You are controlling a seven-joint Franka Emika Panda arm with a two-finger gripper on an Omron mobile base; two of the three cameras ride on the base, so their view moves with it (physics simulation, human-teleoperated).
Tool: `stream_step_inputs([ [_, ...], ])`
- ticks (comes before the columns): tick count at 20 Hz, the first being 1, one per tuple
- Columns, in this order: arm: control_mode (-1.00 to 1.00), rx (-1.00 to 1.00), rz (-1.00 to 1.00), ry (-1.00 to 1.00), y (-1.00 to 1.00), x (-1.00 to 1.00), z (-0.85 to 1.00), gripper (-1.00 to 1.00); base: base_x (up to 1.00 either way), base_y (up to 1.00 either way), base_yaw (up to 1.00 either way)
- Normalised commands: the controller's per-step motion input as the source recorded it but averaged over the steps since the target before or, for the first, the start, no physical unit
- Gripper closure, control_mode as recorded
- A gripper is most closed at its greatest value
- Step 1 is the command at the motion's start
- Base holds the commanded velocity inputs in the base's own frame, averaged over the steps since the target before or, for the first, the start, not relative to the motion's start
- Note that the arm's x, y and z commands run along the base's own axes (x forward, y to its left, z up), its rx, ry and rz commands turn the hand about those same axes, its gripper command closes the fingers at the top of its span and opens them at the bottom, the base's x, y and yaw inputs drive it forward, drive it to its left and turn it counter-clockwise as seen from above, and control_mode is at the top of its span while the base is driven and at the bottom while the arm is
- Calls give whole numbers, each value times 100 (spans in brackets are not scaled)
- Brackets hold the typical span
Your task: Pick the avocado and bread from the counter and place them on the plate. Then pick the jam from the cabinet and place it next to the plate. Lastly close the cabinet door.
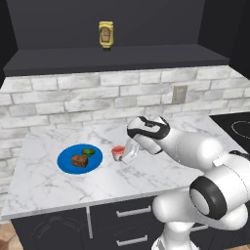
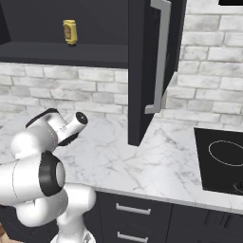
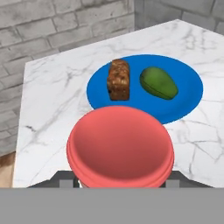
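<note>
— What sort of place is this?
— A kitchen: a marble counter (image 1: pixel 161 168) over dark drawers (image 2: pixel 142 213), backed by a grey brick wall (image 1: pixel 73 97).
— What else shows it?
— A black wall cabinet (image 1: pixel 117 61) above the fingers, its door (image 2: pixel 152 66) open; a hob (image 2: pixel 223 159) beside it; food on a plate (image 3: pixel 188 94) just beyond the fingers.

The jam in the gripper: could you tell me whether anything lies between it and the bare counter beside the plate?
Nothing visible does. The jam, between the gripper's fingers, hangs low over bare counter just right of the plate. The bread and avocado lie on the plate, clear of that spot.
</note>
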Motion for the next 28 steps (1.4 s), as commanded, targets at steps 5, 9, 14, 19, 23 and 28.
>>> stream_step_inputs([
  [5, -100, 0, 0, 0, 0, 13, -6, 100, 0, 0, 0],
  [9, -100, 0, 1, 0, 0, 6, -7, 100, 0, 0, 0],
  [14, -100, 0, 3, -7, 0, 0, -10, 100, 0, 0, 0],
  [19, -100, 0, 3, -12, 0, 0, -6, 100, 0, 0, 0],
  [23, -100, 0, 1, -8, 0, 0, -2, 100, 0, 0, 0],
  [28, -100, 0, 0, -3, 0, 0, -1, 100, 0, 0, 0],
])
